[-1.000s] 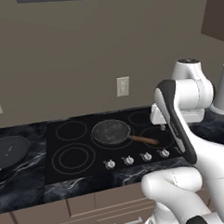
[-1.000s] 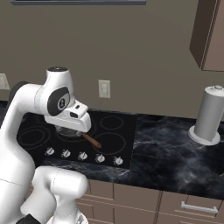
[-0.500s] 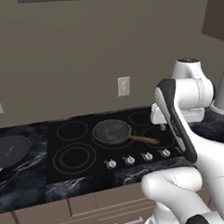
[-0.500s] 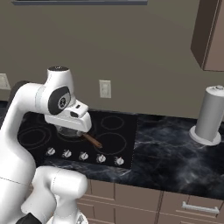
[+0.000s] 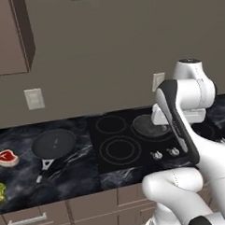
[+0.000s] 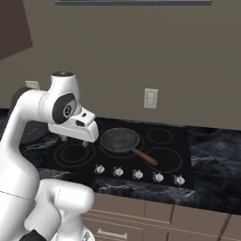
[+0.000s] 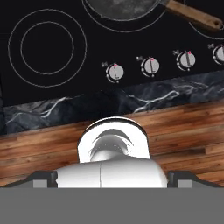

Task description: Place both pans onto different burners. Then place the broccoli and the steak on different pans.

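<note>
- Speckled pan [image 6: 119,140] on the centre burner of cooktop [image 6: 179,175], wooden handle [image 6: 144,157] pointing to 4 o'clock in right base view; one pan placed, by the look of it.
- Black pan [image 5: 54,143] off the glass, on counter [image 5: 84,169] at 9 o'clock from the cooktop in left base view, its handle trailing to 7 o'clock.
- Steak [image 5: 7,157] just beside that pan at 9 o'clock; broccoli [image 5: 0,191] near the counter's front edge, at 6 o'clock from the steak.
- Gripper [image 6: 87,142] above the cooktop's left burners, spread wide, holding nothing.
- Ringed burner [image 7: 47,42] free at 10 o'clock in hand view, knobs [image 7: 115,71] in a row below.
- Likely next: black pan. Rigid, probably fairly heavy and head-weighted; best pinched on the handle close to the bowl to limit droop.
- Steak soft and slick, likely to sag; grip across the middle. Broccoli light, crushable; gentle pinch on the stalk.
</note>
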Robot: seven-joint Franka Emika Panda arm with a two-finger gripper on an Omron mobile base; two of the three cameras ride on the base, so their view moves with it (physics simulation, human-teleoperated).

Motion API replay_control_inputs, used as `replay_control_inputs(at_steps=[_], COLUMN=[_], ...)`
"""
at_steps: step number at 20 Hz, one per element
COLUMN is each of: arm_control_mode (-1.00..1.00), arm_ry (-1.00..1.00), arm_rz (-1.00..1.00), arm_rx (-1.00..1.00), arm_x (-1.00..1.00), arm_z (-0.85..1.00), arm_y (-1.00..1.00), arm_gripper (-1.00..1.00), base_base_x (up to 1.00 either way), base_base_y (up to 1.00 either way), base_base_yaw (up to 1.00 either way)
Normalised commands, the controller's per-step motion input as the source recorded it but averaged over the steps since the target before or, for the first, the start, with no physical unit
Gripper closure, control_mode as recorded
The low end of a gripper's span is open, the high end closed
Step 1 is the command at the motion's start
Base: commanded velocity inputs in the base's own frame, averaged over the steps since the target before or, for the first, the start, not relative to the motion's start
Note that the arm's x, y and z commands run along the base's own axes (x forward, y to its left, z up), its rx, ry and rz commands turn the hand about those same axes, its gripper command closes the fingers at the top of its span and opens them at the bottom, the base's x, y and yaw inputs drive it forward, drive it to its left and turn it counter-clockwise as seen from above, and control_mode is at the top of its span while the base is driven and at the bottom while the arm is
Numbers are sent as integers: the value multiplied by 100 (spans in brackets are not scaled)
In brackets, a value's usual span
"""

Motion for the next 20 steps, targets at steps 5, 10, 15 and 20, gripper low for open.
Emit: replay_control_inputs(at_steps=[5,10,15,20], arm_control_mode=[100,100,100,100], arm_ry=[0,0,0,0], arm_rz=[0,0,0,0], arm_rx=[0,0,0,0], arm_x=[0,0,0,0], arm_z=[0,0,0,0], arm_y=[0,0,0,0], arm_gripper=[-100,-100,-100,-100], base_base_x=[-1,0,0,0], base_base_y=[52,35,43,48], base_base_yaw=[0,0,0,0])
